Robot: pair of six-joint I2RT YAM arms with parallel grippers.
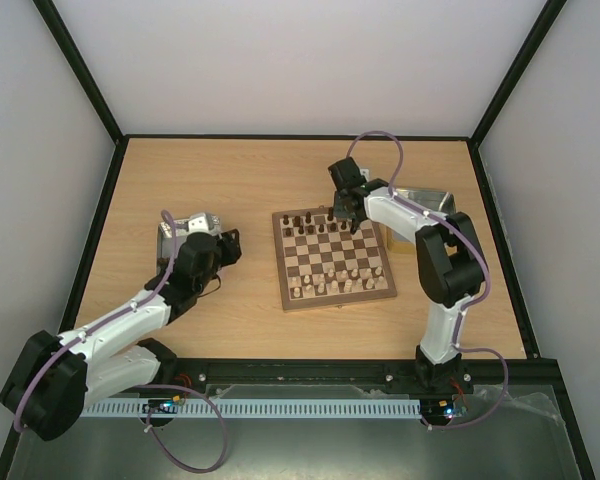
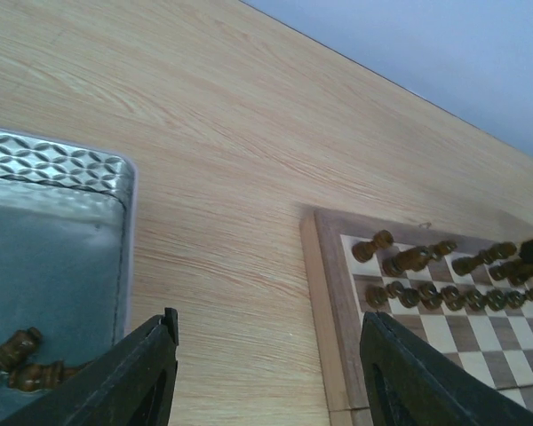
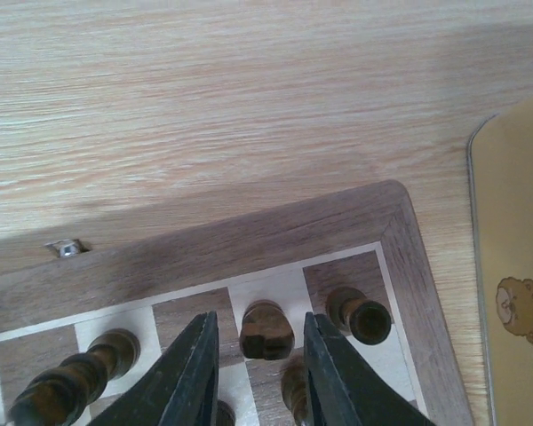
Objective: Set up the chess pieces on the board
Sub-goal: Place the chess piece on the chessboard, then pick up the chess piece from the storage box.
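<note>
The board (image 1: 283, 270) lies mid-table. Dark chess pieces (image 1: 310, 218) stand along its far rows and pale ones (image 1: 335, 283) along the near rows. My right gripper (image 1: 346, 215) hangs over the far right corner. In the right wrist view it (image 3: 259, 324) is open, its fingers flanking a dark piece (image 3: 266, 330) on a cream square with a gap on each side; a dark rook (image 3: 362, 315) stands on the corner square. My left gripper (image 1: 230, 245) is open and empty (image 2: 268, 321) over bare table left of the board (image 2: 324, 284). Two dark pieces (image 2: 18, 351) lie in the left tray (image 2: 62, 169).
A metal tray (image 1: 175, 232) sits left of the board under my left arm, and another (image 1: 425, 198) at the far right. A yellowish mat with a bear drawing (image 3: 515, 266) lies just right of the board's corner. Black frame rails border the table.
</note>
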